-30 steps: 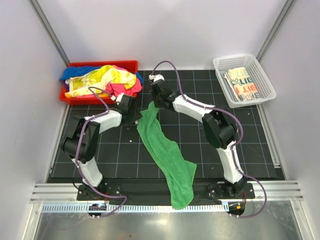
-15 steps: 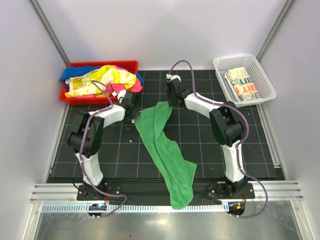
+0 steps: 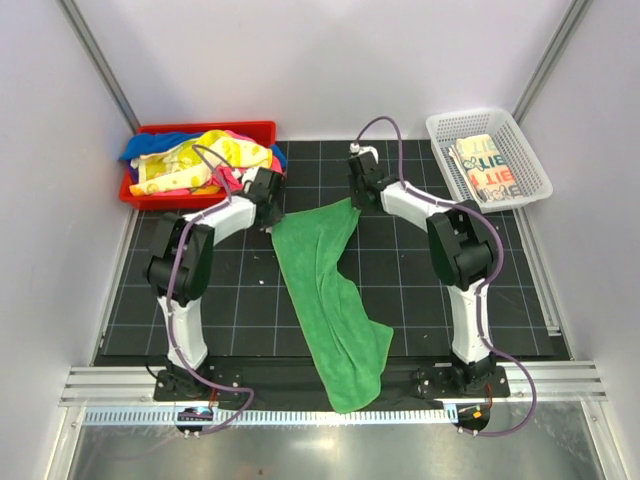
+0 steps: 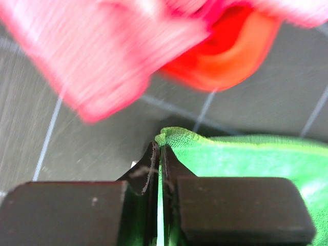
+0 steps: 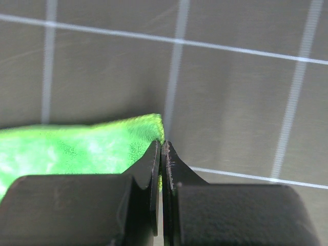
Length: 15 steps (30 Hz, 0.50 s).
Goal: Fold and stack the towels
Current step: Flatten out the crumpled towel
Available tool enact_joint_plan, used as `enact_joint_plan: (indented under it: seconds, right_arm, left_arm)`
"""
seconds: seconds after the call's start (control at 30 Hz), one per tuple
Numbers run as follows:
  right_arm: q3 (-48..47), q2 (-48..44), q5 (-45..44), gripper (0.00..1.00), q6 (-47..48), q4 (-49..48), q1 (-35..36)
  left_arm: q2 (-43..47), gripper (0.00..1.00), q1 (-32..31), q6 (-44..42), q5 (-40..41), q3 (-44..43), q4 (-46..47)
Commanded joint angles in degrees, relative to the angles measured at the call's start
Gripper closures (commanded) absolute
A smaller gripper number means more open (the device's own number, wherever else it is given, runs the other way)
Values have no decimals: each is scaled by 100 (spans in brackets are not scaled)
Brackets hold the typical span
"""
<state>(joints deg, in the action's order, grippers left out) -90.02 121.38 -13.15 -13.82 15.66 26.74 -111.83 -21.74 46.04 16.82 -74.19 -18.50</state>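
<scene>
My left claw (image 4: 159, 154) and right claw (image 5: 160, 148) are each pinched shut on a far corner of the green towel (image 3: 320, 290), which lies just right of the red tray (image 3: 200, 127) and trails nearward. I judge this the spreading step; next I must draw it flat. The folded towel (image 3: 487, 172) well right of the tray reads "BIT".

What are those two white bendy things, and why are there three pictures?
They are two robot arms. The big picture looks down from above; the two close-ups come from a small camera on each wrist. A green fluffy towel lies on the black grid mat. The left hand and the right hand each pinch one far corner of it. A red plastic tray holds a heap of colourful towels, and a white mesh basket holds a folded cream towel with letters.
</scene>
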Motion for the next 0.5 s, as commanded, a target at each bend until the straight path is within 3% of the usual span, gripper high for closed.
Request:
enact_joint_plan:
  seconds: [0.0,0.47]
  right_arm:
    - [-68,-484,-469,99,73,77,-186]
    - [-543,-422,-1032,99,275,-98,-653]
  left_arm:
    - [-163,98,12,-394,59,-717,-101]
    - [-1271,100,29,-1422,-206,-2968,39]
